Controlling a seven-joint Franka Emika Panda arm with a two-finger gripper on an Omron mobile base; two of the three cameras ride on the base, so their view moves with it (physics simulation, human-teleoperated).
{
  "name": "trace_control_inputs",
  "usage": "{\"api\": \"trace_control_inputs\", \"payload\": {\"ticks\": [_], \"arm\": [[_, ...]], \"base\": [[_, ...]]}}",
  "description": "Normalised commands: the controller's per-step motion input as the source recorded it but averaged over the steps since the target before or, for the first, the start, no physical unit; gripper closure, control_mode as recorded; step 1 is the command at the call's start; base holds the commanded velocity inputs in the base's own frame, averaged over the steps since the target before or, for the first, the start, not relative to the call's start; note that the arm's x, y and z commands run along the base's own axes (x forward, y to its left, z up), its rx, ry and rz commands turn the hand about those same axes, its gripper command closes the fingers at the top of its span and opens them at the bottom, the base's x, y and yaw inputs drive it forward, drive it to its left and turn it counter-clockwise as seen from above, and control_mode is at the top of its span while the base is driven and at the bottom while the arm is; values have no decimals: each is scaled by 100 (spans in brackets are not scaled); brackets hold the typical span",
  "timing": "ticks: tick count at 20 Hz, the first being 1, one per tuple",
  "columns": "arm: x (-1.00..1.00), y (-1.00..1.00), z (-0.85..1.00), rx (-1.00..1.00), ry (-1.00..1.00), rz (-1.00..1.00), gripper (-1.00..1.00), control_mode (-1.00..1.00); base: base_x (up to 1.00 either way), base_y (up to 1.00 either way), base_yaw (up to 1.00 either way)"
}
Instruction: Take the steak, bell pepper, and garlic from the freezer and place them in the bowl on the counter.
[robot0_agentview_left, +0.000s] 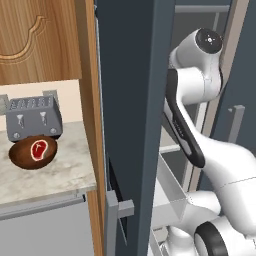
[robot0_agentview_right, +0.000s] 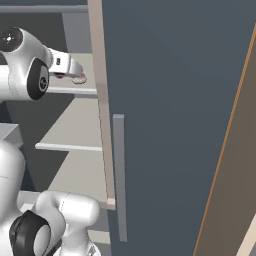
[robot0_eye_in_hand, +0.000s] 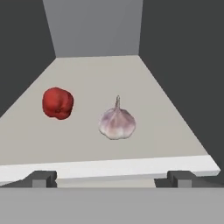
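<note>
**Gripper at the freezer shelf, steak already in the bowl**

The gripper (robot0_eye_in_hand: 112, 178) is hovering at the front edge of a pale shelf (robot0_eye_in_hand: 175, 131) inside the freezer (robot0_agentview_left: 135, 100), its two fingertips (robot0_eye_in_hand: 41, 178) standing wide apart with nothing between them. Just ahead of the gripper, roughly centred between the tips, the garlic (robot0_eye_in_hand: 117, 122) is sitting on the shelf with its pointed tip facing away from the gripper. The pepper (robot0_eye_in_hand: 57, 103) is lying ahead and to the left of the gripper, a little farther back than the garlic and apart from it.

In the right base view the gripper (robot0_agentview_right: 75, 70) is reaching over the upper shelf, with the garlic (robot0_agentview_right: 79, 78) peeking out just below it.

Well off to the gripper's left, outside the freezer, the steak (robot0_agentview_left: 38, 148) is resting in the bowl (robot0_agentview_left: 22, 156) on the surface (robot0_agentview_left: 55, 175), and the bowl is touching or nearly touching a toaster (robot0_agentview_left: 33, 116) behind it.
</note>
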Motion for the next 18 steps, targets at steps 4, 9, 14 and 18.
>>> {"api": "trace_control_inputs", "payload": {"ticks": [4,9,14,18], "arm": [[30,0,-20,0,0,0,-100,-100],[37,0,-33,0,0,2,-100,-100],[36,0,-22,0,0,1,-100,-100],[37,0,-14,0,0,1,-100,-100]], "base": [[0,0,0],[0,0,0],[0,0,0],[0,0,0]]}}
